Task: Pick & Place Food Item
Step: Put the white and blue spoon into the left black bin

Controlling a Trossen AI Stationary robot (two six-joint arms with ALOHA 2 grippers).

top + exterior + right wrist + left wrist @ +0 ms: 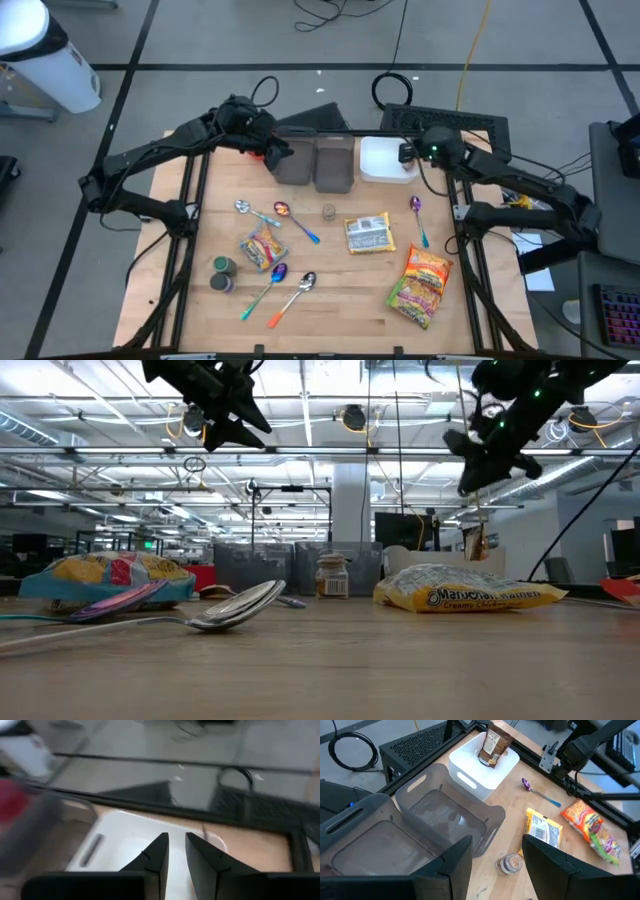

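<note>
Wooden tabletop (pixel 330 300) sits on a grey floor with taped lines, cables and a black crate behind it; the low view shows a big open workspace with ceiling trusses and lights. We see three bins at the back edge: two grey bins (pixel 313 160) side by side and a white bin (pixel 385 160) next to them. In the left wrist view a brown packet (pixel 492 747) stands tilted inside the white bin, so we judge one food item as placed. Still out on the boards: a white noodle pack (pixel 368 233), an orange snack bag (pixel 422 285), a yellow bag (pixel 262 247), a small jar (pixel 328 211), two cans (pixel 222 274) and several spoons (pixel 291 218). We judge most of the sorting as left.

Right gripper (pixel 408 152) hangs above the white bin, fingers nearly together with a narrow gap, nothing between them. Left gripper (pixel 275 152) hovers over the grey bins, fingers apart, empty.
</note>
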